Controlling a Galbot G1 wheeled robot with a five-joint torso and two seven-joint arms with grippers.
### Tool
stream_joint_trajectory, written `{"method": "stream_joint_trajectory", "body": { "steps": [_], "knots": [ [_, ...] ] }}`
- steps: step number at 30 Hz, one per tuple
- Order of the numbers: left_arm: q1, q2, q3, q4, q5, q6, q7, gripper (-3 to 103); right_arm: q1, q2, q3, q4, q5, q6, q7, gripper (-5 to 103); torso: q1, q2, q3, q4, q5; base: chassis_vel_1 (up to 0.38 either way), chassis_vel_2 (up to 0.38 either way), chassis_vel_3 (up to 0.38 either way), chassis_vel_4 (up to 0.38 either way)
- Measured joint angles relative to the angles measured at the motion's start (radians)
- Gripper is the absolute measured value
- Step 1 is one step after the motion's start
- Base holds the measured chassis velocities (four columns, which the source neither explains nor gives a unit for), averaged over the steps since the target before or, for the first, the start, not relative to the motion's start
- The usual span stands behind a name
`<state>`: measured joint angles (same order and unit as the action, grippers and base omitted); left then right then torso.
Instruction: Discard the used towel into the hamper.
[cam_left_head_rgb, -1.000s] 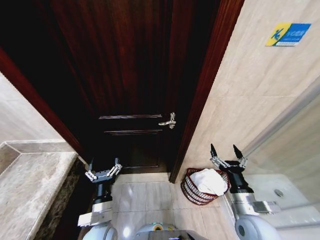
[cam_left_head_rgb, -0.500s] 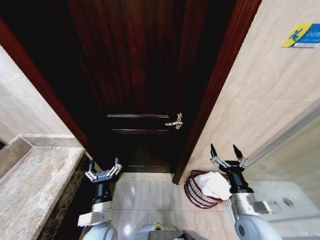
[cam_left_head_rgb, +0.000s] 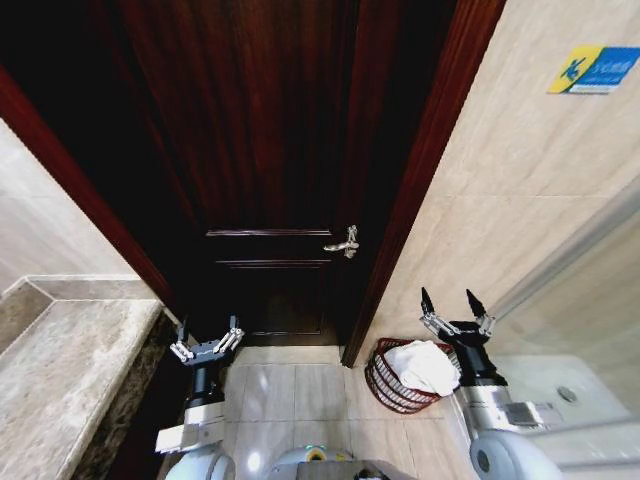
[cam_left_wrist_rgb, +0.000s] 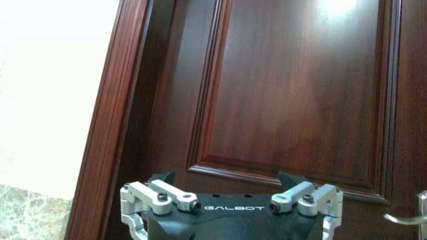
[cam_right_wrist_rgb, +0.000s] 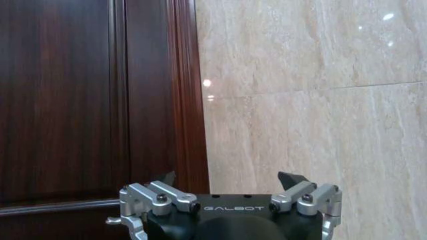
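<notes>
A white crumpled towel (cam_left_head_rgb: 423, 366) lies inside the hamper (cam_left_head_rgb: 385, 383), a dark reddish-brown open-weave basket on the floor by the door frame. My right gripper (cam_left_head_rgb: 453, 302) is raised above and just right of the hamper, open and empty; the right wrist view shows its open fingers (cam_right_wrist_rgb: 155, 192) against the wall and door frame. My left gripper (cam_left_head_rgb: 207, 334) is held up at the lower left, open and empty, facing the door (cam_left_wrist_rgb: 293, 95) in the left wrist view.
A dark wooden door (cam_left_head_rgb: 270, 160) with a silver lever handle (cam_left_head_rgb: 342, 242) stands shut ahead. Beige marble wall (cam_left_head_rgb: 500, 200) on the right carries a blue-yellow sign (cam_left_head_rgb: 591, 68). A stone counter (cam_left_head_rgb: 60, 370) is at the left, a white basin edge (cam_left_head_rgb: 550, 385) at the right.
The whole head view has shifted slightly, so the camera moved; door and hamper sit a little further left than half a second ago. Both grippers hold the same open pose.
</notes>
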<state>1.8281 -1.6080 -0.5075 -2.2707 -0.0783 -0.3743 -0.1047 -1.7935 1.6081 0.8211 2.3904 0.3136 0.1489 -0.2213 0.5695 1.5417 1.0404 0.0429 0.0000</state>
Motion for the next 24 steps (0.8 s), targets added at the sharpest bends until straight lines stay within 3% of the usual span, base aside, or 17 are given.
{"method": "stream_joint_trajectory", "body": {
  "steps": [24],
  "knots": [
    [0.000, 0.000, 0.000, 0.000, 0.000, 0.000, 0.000, 100, 0.000, 0.000, 0.000, 0.000, 0.000, 0.000, 0.000, 100, 0.000, 0.000, 0.000, 0.0001, -0.0001, 0.019, -0.023, -0.021, 0.021]
  ]
}}
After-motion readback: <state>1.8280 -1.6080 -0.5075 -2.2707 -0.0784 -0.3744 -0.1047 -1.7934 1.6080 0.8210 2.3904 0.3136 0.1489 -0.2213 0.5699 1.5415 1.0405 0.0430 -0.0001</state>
